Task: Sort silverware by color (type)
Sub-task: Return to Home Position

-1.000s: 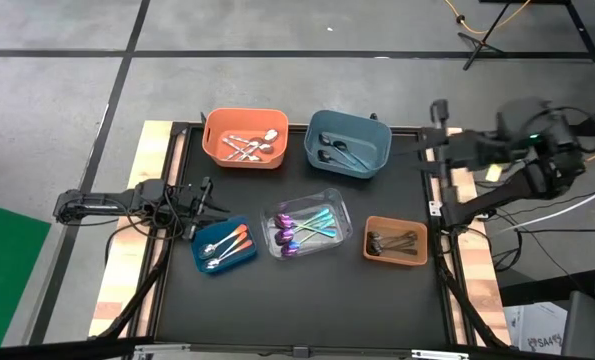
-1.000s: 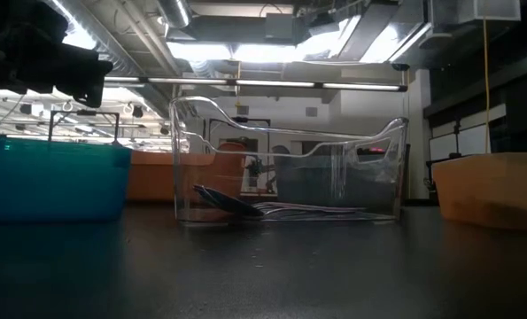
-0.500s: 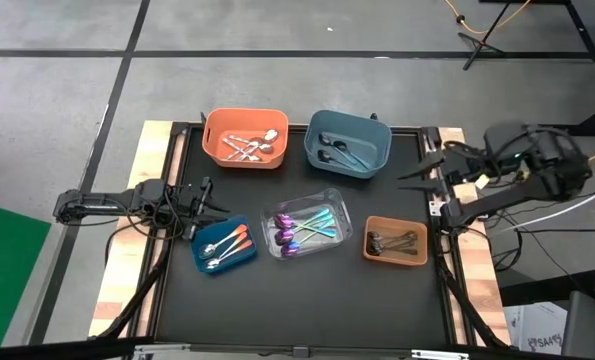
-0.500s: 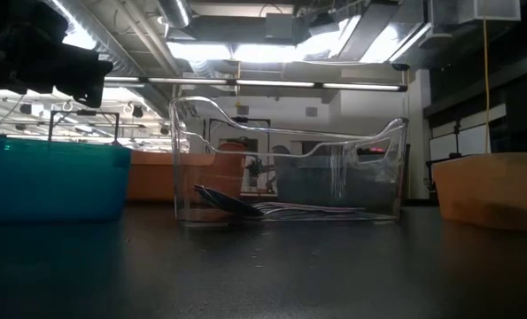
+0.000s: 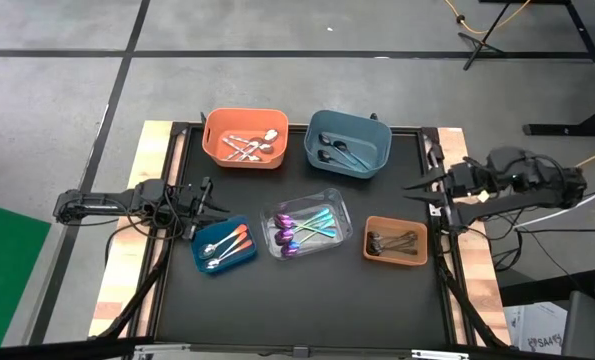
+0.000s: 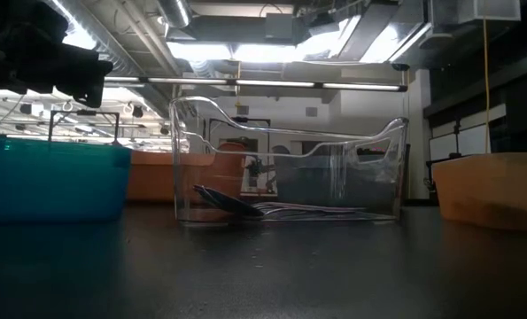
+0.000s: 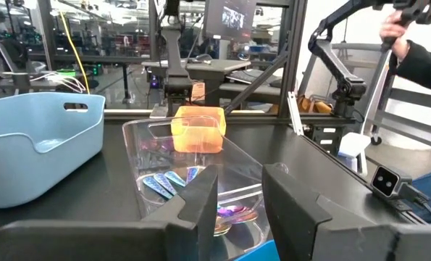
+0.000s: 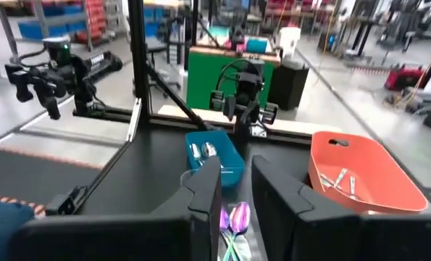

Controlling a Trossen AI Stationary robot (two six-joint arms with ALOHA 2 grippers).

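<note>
The silverware lies sorted in five bins. Plain silver pieces are in the orange bin (image 5: pixel 245 138) and dark spoons in the blue-grey bin (image 5: pixel 348 144). Orange-handled pieces fill the small blue bin (image 5: pixel 224 246). Iridescent pieces rest in the clear bin (image 5: pixel 307 229) and dark forks in the brown bin (image 5: pixel 395 240). My left gripper (image 5: pixel 209 207) stands open and level at the table's left edge, beside the small blue bin, with nothing between its fingers (image 7: pixel 201 199). My right gripper (image 5: pixel 414 186) hangs open over the table's right edge, pointing across the table, holding nothing.
The five bins fill the middle of the black tabletop (image 5: pixel 297 300), with bare surface along its near edge. Wooden strips (image 5: pixel 472 270) border both sides. A person's sleeve (image 7: pixel 421 58) shows beyond the table in the left wrist view.
My right gripper has come down from high above the table's far right corner. It has drawn toward the near edge along the right side, with its arm folding back. It has rolled a little. Nothing in the bins has moved.
</note>
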